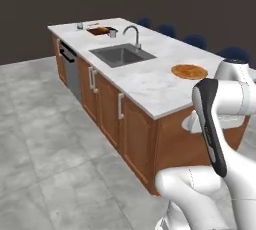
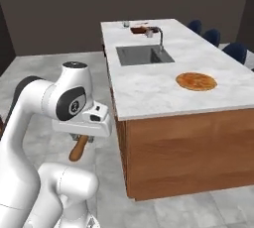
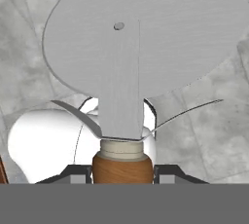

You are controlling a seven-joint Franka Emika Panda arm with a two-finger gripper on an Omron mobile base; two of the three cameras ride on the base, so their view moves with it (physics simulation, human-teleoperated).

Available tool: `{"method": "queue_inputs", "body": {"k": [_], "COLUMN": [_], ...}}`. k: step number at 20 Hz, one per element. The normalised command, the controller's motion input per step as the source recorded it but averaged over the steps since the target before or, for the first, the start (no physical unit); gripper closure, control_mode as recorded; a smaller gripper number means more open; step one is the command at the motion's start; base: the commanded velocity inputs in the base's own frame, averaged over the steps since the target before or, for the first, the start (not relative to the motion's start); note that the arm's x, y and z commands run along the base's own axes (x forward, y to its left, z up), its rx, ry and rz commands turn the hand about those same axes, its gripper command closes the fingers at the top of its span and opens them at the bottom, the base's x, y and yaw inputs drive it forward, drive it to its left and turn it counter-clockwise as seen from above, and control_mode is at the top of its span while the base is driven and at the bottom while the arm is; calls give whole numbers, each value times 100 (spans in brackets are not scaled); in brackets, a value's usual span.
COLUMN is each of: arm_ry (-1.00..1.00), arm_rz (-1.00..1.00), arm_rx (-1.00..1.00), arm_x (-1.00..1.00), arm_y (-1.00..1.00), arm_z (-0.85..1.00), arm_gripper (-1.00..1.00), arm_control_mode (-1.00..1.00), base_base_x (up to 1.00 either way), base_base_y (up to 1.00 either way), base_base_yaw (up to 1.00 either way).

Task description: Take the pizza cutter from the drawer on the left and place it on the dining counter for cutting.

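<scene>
Now the gripper (image 3: 121, 172), clamped on the cutter's (image 3: 141, 38) handle, hangs low beside the worktop's (image 2: 149, 93) near-left corner, handle axis hanging downward.

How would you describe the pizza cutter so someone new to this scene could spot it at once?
Start at the dining counter, the long marble-topped island with the sink; the robot stands on the floor off its near end. The gripper is shut on the pizza cutter by its brown wooden handle, beside the island's wooden end. Its flat grey wheel sets it apart from the orange pizza lying on the marble.
</scene>
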Motion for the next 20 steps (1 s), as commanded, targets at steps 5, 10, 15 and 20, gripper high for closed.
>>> {"method": "queue_inputs", "body": {"k": [5,10,15,20], "arm_ry": [0,0,0,0], "arm_rz": [0,0,0,0], "arm_rx": [0,0,0,0], "arm_x": [0,0,0,0], "arm_y": [0,0,0,0], "arm_z": [0,0,0,0], "arm_gripper": [100,100,100,100], "arm_control_mode": [100,100,100,100], "base_base_x": [81,59,32,23], "base_base_y": [-100,-100,-100,-100], "base_base_yaw": [34,32,27,25]}}
